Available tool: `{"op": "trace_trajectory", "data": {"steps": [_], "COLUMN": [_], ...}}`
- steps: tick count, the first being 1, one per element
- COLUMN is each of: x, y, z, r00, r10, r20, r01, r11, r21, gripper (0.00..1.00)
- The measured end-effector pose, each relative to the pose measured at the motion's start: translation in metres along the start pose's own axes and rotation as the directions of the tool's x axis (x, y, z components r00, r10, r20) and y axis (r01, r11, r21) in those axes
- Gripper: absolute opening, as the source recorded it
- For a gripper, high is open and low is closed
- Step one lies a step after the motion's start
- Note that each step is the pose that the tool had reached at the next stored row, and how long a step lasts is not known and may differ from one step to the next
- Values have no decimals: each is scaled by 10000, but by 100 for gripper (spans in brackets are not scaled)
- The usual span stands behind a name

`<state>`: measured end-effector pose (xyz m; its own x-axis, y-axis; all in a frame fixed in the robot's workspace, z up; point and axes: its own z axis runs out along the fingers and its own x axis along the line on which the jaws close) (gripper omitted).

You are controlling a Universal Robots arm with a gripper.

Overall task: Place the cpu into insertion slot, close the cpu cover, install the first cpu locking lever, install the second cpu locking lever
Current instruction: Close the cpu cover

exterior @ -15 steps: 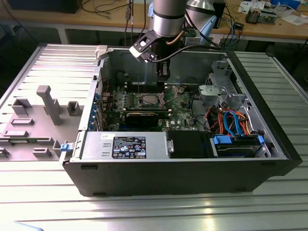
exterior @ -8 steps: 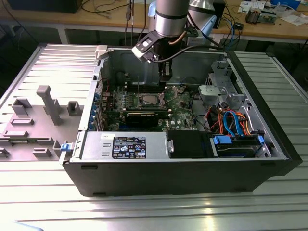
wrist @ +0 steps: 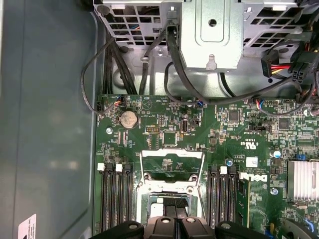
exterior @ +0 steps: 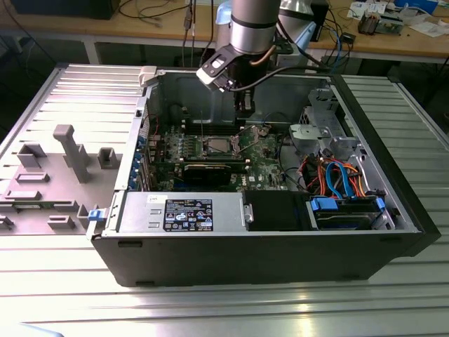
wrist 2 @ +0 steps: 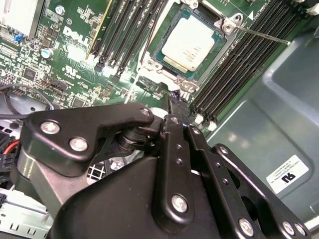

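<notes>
The cpu lies flat in the slot, silver side up, with its edges lined up with the slot's. The gripper hangs just past the slot's edge, its fingers pressed together with nothing in them. The cover stands swung up off the slot, and long memory slots run close along two sides of the slot.

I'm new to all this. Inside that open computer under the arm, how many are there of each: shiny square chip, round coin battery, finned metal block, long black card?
cpu: 1
battery: 1
finned block: 1
card: 1
Total: 4
</notes>
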<state>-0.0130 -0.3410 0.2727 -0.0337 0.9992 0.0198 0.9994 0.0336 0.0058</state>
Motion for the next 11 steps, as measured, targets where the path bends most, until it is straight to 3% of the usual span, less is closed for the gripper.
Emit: {"op": "trace_trajectory", "data": {"steps": [11], "x": [-2], "y": [51], "z": [0], "r00": [10000], "r10": [-43], "r20": [0], "r01": [43], "r11": [10000], "r21": [0], "gripper": [11]}}
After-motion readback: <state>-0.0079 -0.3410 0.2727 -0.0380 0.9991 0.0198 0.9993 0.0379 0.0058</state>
